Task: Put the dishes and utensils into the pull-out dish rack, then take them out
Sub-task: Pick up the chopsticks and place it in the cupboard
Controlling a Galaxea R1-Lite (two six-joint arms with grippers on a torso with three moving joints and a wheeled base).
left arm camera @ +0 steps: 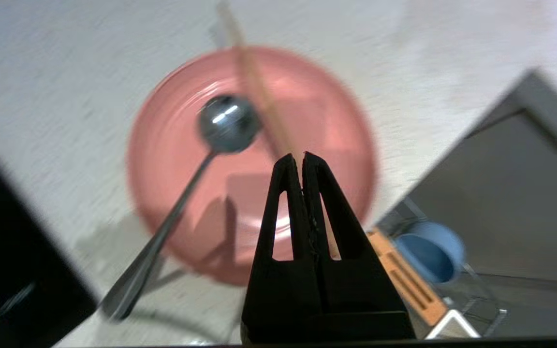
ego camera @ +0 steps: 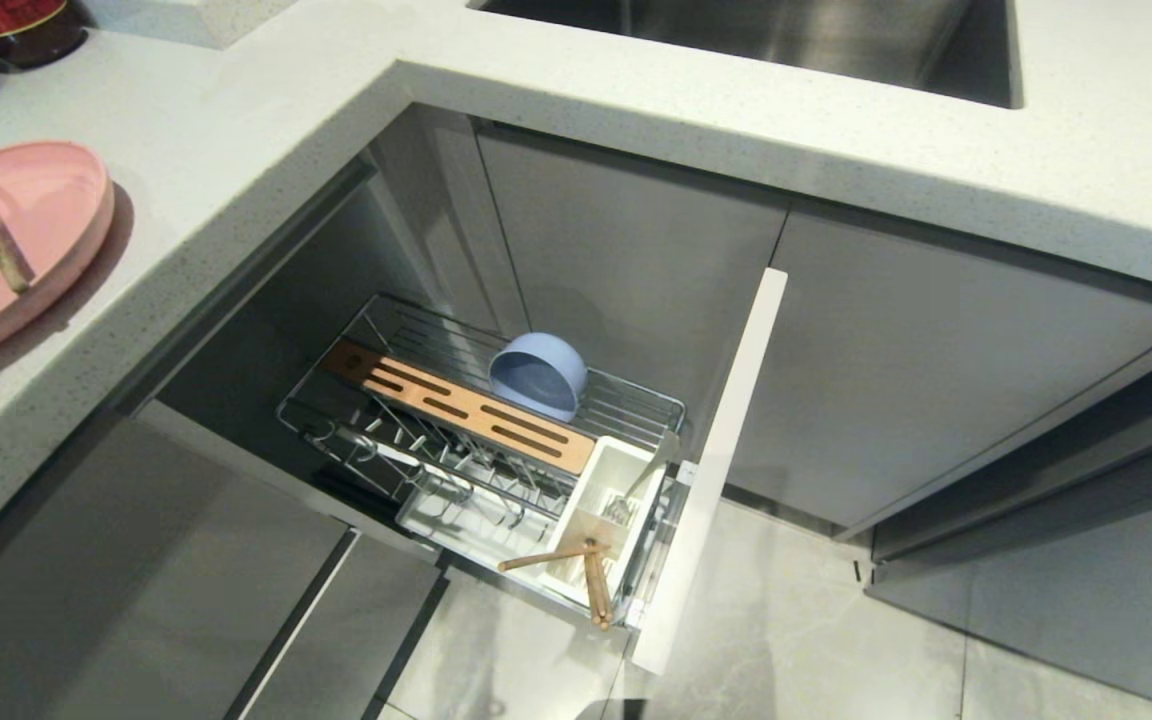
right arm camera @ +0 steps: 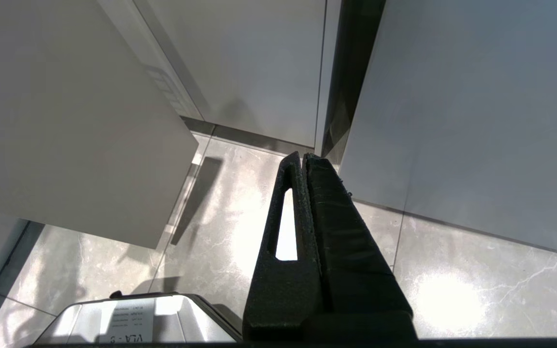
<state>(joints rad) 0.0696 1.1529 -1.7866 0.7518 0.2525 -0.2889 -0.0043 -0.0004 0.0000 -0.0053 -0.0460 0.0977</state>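
One chopstick (left arm camera: 259,92) lies across the pink plate (left arm camera: 317,125) on the counter (ego camera: 236,130) beside the spoon (left arm camera: 227,123). The left gripper (left arm camera: 302,157), jaws pressed together and empty, hovers above them. Lifting the plate first risks spilling both utensils. The blue bowl (ego camera: 539,373) sits in the dish rack (ego camera: 496,440).

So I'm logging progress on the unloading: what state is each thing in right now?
pull-out dish rack: pulled out.
light-blue bowl: in the rack, on its side.
pink plate: on the counter, spoon resting on it.
chopstick: lying across the plate, under the left gripper.
right gripper: shut, empty.
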